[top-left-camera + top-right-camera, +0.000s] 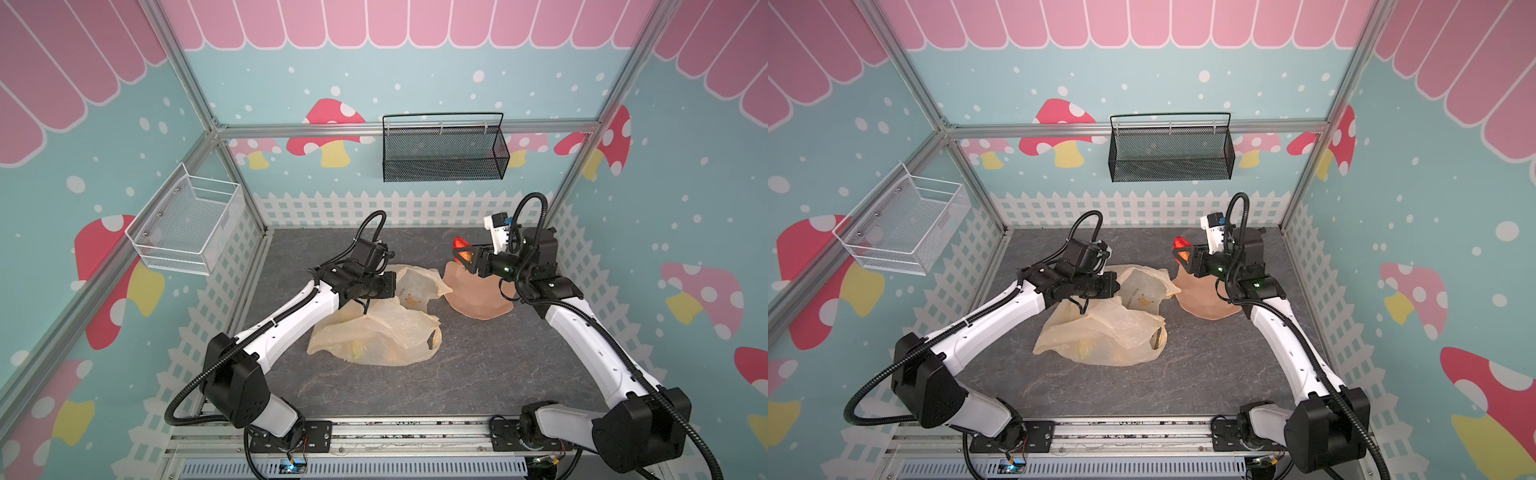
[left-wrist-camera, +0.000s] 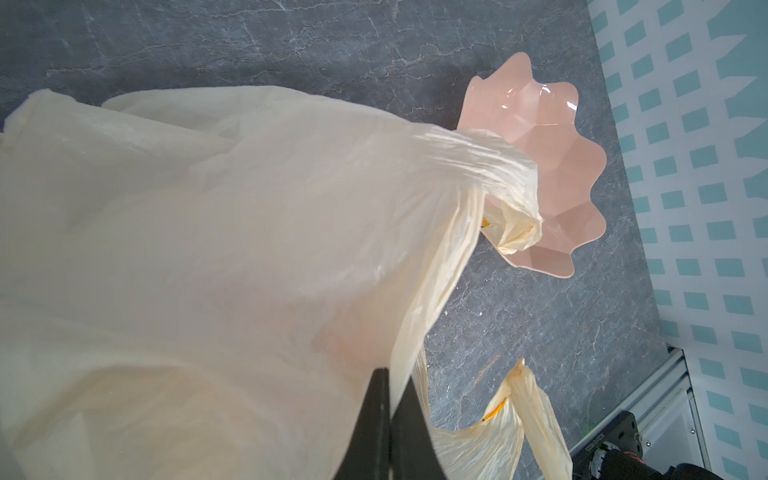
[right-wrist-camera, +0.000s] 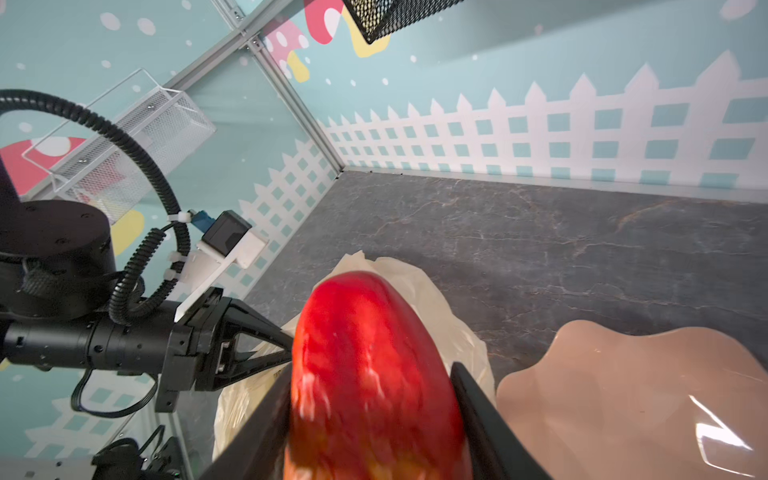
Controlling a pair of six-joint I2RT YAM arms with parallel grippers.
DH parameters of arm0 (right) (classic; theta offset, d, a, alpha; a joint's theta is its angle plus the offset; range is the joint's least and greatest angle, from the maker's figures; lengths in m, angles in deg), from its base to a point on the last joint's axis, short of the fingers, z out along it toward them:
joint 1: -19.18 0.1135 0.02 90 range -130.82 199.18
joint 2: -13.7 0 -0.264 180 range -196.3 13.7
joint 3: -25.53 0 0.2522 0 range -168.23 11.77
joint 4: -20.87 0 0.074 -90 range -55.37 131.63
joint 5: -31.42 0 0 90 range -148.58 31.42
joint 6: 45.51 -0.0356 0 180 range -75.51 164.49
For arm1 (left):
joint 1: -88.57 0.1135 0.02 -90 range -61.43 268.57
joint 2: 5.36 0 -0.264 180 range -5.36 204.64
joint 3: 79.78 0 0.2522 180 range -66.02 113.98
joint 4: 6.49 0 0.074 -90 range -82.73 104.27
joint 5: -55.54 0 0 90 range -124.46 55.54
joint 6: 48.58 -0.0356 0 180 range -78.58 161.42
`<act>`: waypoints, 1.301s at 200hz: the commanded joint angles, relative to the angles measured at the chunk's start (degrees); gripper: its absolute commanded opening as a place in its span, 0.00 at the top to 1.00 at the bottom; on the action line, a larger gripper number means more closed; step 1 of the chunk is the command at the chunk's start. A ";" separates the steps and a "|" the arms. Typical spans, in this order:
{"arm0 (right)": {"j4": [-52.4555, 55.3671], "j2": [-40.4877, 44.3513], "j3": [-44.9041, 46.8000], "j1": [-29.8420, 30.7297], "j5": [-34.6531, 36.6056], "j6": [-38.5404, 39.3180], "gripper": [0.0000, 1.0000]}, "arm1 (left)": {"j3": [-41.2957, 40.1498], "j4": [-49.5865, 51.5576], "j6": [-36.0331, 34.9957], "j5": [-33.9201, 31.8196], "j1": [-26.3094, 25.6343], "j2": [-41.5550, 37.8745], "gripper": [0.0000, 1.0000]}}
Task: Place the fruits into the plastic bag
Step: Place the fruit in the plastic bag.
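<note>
The red fruit (image 3: 365, 324) is clamped between the two fingers of my right gripper (image 1: 464, 255). It hangs clear of the table, above the pink bowl (image 1: 478, 305) at its edge on the bag's side. It looks like glossy, hard plastic, rounded and tapering. I judge it light but slick, so the hold belongs across its thick middle, where my fingers bear flat and cannot squeeze it out like a pip.

The plastic bag (image 1: 386, 332) lies crumpled on the grey table (image 1: 478, 374) between my two arms, and a twisted corner of it reaches the bowl's rim. My left gripper (image 2: 388, 374) has its fingers pressed together on a fold of the bag's rim, holding that side up.

The film is thin, limp and crinkly — I expect it to sag shut wherever nothing holds it, and to tear rather than push back. The rim is the place to take it, never the belly, and the fruit should go in from the bowl's side, under the raised rim.
</note>
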 commanded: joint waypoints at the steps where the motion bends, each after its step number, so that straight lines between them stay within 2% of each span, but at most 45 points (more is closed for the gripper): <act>1: -3.41 -1.11 3.56 1.34 -3.77 -2.68 0.57 | 1.03 0.41 -0.24 -0.41 -0.32 -0.67 1.00; 41: -6.80 -4.07 8.32 7.48 -1.38 -4.84 0.59 | 1.51 0.42 -0.24 -0.15 -0.38 -0.12 1.00; 94: -12.29 -14.22 9.25 17.38 2.74 -8.14 0.61 | 2.30 0.45 -0.17 0.11 -0.72 0.52 1.00; 158: -18.17 -23.81 8.68 21.36 2.45 -10.86 0.61 | 2.66 0.47 0.03 -0.06 -1.07 0.67 1.00; 260: -19.71 -30.58 5.47 26.90 1.39 -12.01 0.62 | 2.66 0.39 0.38 -0.49 -2.14 0.94 1.00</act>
